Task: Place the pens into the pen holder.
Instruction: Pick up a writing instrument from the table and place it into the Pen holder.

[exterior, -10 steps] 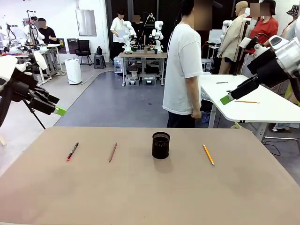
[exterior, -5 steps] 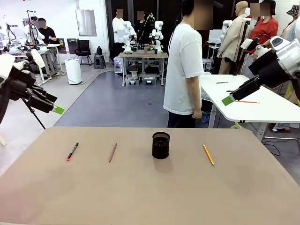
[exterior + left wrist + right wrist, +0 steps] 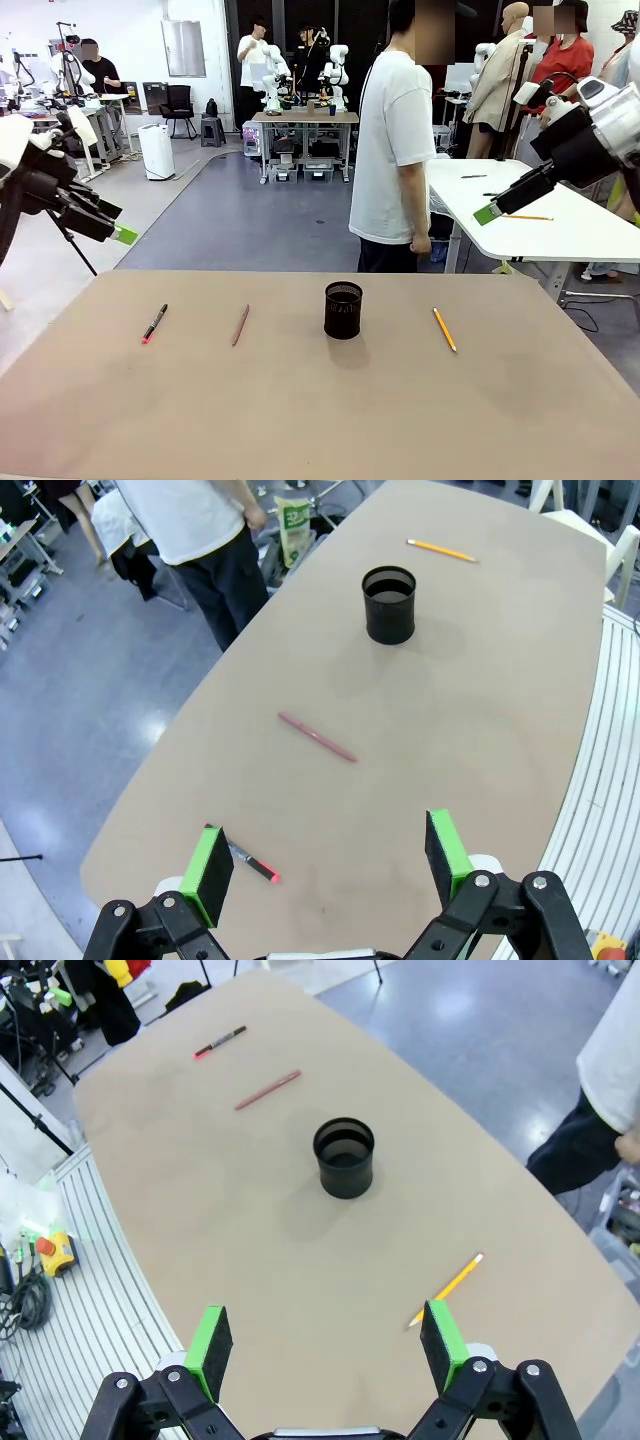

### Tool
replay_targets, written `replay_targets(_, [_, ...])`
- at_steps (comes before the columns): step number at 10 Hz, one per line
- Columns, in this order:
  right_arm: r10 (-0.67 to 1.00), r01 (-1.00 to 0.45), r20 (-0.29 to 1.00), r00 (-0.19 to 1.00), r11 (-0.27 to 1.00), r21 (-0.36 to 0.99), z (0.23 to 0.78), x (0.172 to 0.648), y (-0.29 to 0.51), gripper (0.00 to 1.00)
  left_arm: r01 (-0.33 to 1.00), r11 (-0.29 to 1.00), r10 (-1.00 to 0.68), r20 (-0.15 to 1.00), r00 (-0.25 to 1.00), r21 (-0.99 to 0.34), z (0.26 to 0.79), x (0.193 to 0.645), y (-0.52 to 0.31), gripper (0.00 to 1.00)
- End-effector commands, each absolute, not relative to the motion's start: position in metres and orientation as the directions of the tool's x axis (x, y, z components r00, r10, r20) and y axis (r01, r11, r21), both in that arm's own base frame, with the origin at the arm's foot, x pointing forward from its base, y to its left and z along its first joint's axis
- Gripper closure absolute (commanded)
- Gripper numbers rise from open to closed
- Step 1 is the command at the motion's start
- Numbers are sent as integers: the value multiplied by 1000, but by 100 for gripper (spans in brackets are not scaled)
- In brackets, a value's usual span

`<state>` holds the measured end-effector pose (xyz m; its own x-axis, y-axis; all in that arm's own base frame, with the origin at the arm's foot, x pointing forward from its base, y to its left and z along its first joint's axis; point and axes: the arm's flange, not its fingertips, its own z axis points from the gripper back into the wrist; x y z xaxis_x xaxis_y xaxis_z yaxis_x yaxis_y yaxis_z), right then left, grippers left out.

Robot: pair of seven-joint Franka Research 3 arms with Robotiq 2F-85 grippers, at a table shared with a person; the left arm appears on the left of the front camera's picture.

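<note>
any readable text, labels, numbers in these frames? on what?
No text here can be read.
Pale bag with green print on the floor by the person: print too blurred to read.
Black marker with pink-red ends, reddish-brown pen, orange-yellow pencil, black metal-mesh pen holder: no lettering can be made out.

The black marker's (image 3: 250, 862) end hides behind the left claw (image 3: 328, 828).

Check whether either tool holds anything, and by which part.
Nothing is held. The left tool and the right tool are open and empty; the marker, reddish-brown pen and pencil lie on the table, outside the pen holder.
</note>
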<state>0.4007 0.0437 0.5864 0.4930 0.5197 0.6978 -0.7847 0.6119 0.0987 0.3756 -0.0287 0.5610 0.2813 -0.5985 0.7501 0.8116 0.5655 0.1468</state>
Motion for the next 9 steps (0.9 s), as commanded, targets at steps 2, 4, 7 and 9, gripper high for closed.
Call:
replay_targets(2, [506,-787,707,493,606,116,587,402,44,0,819,555,-596,756,270,145,559,376,-28,0])
replay_targets(4, [506,-787,707,493,606,116,587,402,44,0,819,555,-596,756,270,145,559,376,-28,0])
replay_targets(7, [506,-787,707,493,606,116,587,402,44,0,811,568,-594,753,284,142,561,375,-29,0])
replay_targets(9, [506,-787,707,493,606,116,587,402,44,0,834,551,-643,649,406,24,580,387,-62,0])
